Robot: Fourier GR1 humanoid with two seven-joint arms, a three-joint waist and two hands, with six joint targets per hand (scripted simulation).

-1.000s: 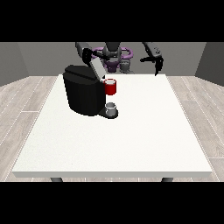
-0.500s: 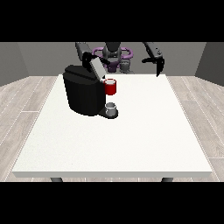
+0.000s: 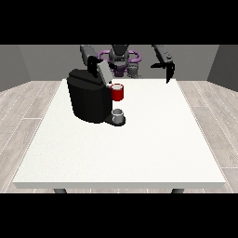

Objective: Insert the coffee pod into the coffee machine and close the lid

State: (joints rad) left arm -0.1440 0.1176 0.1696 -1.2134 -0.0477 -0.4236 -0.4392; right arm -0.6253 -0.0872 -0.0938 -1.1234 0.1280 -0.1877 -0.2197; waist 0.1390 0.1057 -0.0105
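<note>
The black coffee machine (image 3: 87, 100) stands on the far left part of the white table (image 3: 139, 148). Its grey lid (image 3: 103, 72) is raised and tilted. A red thing at the machine (image 3: 117, 92) shows at its front. Below it, a small grey thing (image 3: 118, 114) sits on the machine's base; I cannot tell whether it is the pod. The hand at the view's left (image 3: 94, 62) is just behind the top of the lid. The hand at the view's right (image 3: 168, 70) hangs over the table's far right edge, fingers pointing down, holding nothing.
The robot's torso (image 3: 122, 58) is behind the table's far edge. Wooden floor surrounds the table on both sides. The table's near half lies in front of the machine.
The hand at the view's left has come down towards the top of the raised lid. The hand at the view's right has sunk slightly.
</note>
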